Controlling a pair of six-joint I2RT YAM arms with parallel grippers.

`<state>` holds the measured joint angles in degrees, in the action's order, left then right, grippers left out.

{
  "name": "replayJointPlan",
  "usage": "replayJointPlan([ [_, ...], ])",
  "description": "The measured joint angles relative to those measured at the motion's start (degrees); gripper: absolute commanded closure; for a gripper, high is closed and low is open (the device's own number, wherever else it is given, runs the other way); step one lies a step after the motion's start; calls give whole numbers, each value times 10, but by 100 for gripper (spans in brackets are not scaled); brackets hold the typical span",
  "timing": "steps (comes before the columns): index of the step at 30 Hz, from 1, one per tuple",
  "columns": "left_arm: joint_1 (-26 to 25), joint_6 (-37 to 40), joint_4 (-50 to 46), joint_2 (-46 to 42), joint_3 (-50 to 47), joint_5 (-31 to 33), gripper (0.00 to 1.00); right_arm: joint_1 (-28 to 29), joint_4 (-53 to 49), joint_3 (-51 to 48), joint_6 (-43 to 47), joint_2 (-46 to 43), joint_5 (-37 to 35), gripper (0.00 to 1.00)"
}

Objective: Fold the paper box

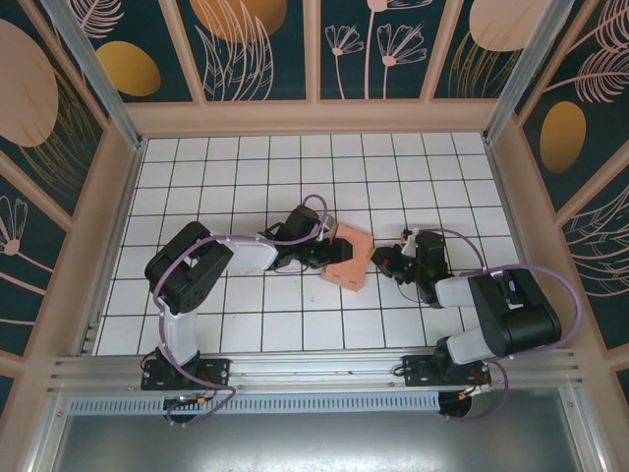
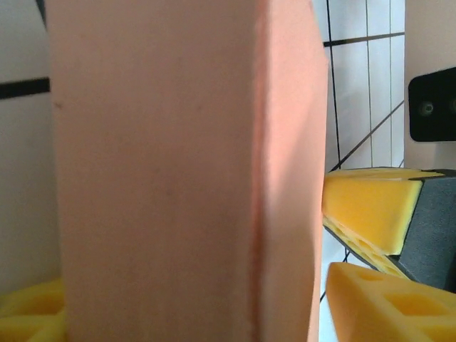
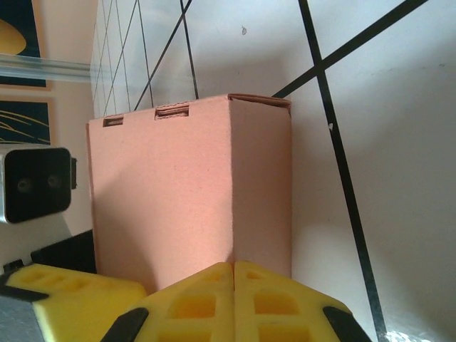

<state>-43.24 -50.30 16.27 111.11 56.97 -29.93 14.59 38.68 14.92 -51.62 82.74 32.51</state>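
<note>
Pink box [image 1: 347, 258] at centre of the tiled table [image 1: 246, 177], folded into shape, 2 slots [image 3: 172, 111] along 1 edge. Left tool [image 1: 322, 253] spread wide astride the box, yellow fingers [image 2: 388, 306] at either side, narrow gap on 1 side, no firm grip evident. Right tool [image 3: 234, 296] pressed fully together, tips just beside the opposite box face; contact not discernible.
</note>
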Motion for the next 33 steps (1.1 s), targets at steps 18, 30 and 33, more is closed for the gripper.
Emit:
replayJointPlan([
  [18,-6,177,-172,-65,55,90,57,-4,-179,19,61,-157,-58,54],
  [30,-9,425,-297,-113,67,201,56,-1,-252,125,127,-198,-58,29],
  [33,-15,470,-327,-120,67,226,57,11,-252,159,130,-162,-45,28],
])
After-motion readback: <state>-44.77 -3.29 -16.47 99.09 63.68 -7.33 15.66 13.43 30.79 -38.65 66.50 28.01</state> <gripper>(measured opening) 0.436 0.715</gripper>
